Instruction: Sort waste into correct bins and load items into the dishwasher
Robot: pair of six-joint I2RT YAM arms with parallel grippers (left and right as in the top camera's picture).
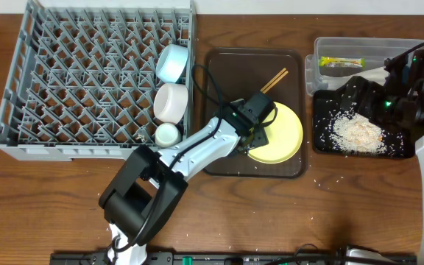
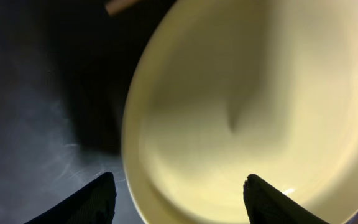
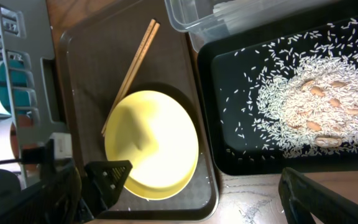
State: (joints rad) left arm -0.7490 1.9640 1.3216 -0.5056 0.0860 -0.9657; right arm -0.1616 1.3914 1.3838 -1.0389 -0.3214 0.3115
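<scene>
The round yellow plate lies on the brown serving tray, with the wooden chopsticks beside it. My left gripper is open, its fingers either side of the plate's left rim. The light blue bowl, white bowl and small white cup stand in the grey dish rack. Rice scraps lie in the black tray. The green-yellow wrapper lies in the clear tub. My right gripper is open and empty, high above the black tray.
The right arm covers part of the clear tub and black tray, hiding most of the white napkin. Loose rice grains lie on the wooden table near the black tray. The left arm crosses the rack's front right corner.
</scene>
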